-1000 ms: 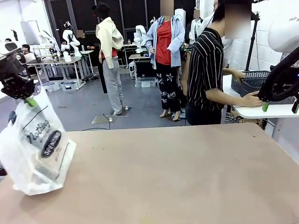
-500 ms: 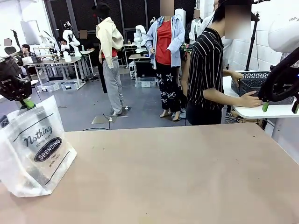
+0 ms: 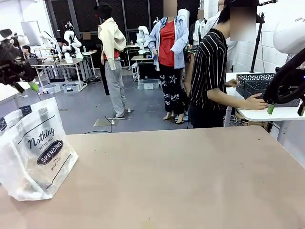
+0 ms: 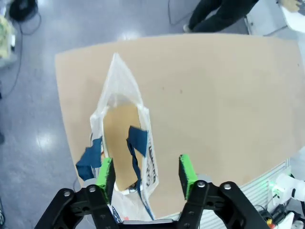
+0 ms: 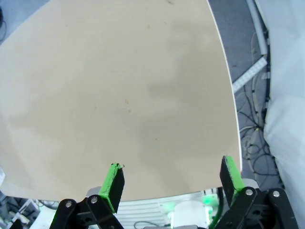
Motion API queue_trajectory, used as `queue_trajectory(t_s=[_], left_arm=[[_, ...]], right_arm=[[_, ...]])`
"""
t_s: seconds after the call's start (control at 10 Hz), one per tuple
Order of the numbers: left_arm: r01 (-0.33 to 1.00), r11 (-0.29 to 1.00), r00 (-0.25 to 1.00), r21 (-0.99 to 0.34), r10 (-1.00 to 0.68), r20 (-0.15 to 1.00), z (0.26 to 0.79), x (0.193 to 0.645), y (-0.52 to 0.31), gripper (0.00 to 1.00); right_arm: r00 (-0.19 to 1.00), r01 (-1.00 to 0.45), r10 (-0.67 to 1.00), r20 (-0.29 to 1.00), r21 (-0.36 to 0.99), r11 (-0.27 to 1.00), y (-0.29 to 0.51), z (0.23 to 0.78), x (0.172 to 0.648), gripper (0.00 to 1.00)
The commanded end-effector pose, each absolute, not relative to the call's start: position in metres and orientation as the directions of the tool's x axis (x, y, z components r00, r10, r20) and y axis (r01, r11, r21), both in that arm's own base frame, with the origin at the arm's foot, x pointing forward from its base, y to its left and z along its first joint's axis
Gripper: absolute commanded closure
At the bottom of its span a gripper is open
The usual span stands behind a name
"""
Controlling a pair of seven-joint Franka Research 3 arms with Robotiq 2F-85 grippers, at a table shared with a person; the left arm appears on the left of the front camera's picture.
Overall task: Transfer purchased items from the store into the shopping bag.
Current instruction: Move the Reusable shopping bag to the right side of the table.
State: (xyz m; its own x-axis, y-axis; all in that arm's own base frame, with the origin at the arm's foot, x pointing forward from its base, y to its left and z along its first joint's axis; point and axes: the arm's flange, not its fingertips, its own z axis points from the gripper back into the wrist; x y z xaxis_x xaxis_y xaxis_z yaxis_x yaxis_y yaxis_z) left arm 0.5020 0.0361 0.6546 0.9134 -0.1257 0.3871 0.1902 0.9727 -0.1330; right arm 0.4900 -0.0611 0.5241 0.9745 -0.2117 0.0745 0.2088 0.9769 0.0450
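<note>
front view: the shopping bag (image 3: 35, 152) stands upright at the left edge of the desk (image 3: 181, 176); the store (image 3: 259, 83) sits on a white side table, a person's hand (image 3: 255, 102) beside it. left wrist view: left tool (image 4: 145, 174) spread apart, empty, above the bag's open mouth. right wrist view: right tool (image 5: 169, 183) wide apart over bare desk.

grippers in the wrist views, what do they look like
Both match. The left gripper and right gripper are black, with jointed linkage arms fastened by silver bolts, and each has two fingers ending in bright green pads. In the front view the right arm has a smooth white shell with a dark jointed section below it.
</note>
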Motion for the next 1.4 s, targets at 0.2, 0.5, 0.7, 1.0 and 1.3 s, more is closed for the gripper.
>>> queue_trajectory(t_s=[0.2,0.5,0.7,1.0,1.3], left_arm=[[0.341,0.938,0.788,0.058,-0.319,0.527,0.676,0.472,-0.071,0.00],[0.454,0.890,0.759,0.049,-0.414,0.503,0.661,0.515,-0.159,0.00],[0.520,0.854,0.753,-0.023,-0.445,0.484,0.623,0.553,-0.208,0.00],[0.522,0.842,0.793,-0.135,-0.421,0.440,0.582,0.575,-0.238,0.00],[0.557,0.811,0.801,-0.177,-0.469,0.373,0.547,0.605,-0.268,0.00]], right_arm=[[0.974,0.214,-0.215,0.067,0.026,0.977,-0.061,0.526,0.490,0.00],[0.974,0.214,-0.215,0.067,0.026,0.977,-0.061,0.526,0.490,0.00],[0.974,0.214,-0.215,0.067,0.026,0.977,-0.061,0.526,0.490,0.00],[0.974,0.214,-0.215,0.067,0.026,0.977,-0.061,0.526,0.490,0.00],[0.974,0.214,-0.215,0.067,0.026,0.977,-0.061,0.526,0.490,0.00]])
